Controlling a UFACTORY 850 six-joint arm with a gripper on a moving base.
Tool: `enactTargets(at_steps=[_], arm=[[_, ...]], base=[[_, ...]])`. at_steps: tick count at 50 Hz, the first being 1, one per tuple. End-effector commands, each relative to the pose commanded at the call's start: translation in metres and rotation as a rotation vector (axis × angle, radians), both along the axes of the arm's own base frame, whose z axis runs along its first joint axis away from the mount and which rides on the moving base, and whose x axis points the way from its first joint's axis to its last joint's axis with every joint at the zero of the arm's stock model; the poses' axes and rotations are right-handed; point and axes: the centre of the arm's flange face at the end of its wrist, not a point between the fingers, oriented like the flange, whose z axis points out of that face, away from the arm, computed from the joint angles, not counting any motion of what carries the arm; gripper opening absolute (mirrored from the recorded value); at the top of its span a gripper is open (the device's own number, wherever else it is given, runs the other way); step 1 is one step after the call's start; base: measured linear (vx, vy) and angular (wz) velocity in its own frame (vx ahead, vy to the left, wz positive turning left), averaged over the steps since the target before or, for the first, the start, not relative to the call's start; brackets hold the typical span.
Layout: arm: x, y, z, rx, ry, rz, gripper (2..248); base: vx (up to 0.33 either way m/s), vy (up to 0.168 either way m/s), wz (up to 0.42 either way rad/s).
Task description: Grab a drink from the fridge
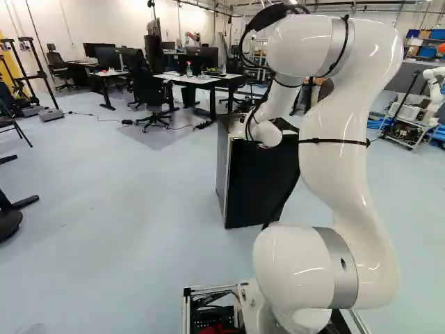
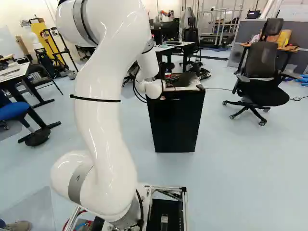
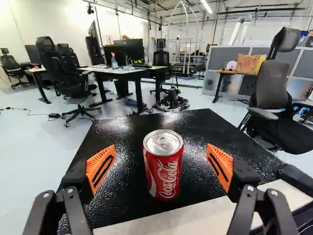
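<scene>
Wrist view shows the gripper spread wide, a red can between its fingers, untouched. It's upright on the fridge.

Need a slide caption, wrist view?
Red soda can standing upright on the black fridge top, framed between open, orange-padded jaws.

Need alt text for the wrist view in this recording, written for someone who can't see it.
A red soda can stands upright on the black, textured fridge top, between the open fingers of the gripper, touching neither orange pad. Beyond are desks and black office chairs.
</scene>
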Motion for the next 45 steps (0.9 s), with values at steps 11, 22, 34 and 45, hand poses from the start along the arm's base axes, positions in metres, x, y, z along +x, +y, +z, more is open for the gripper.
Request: enactTargets(at_steps=[11,22,34,45], arm=[[0.0002,0.0000,-0.0051,0.002,0.008,0.000,247],[0.0002,0.0000,-0.0051,0.002,0.008,0.000,211],[0.0002,0.0000,-0.0051,0.002,0.008,0.000,100],[0.0000,0.0000,0.0004,0.000,-0.001,0.000,98]], base=[[0.000,0.000,0.000],[0.000,0.000,0.000],[0.000,0.000,0.000],[0.000,0.000,0.000]])
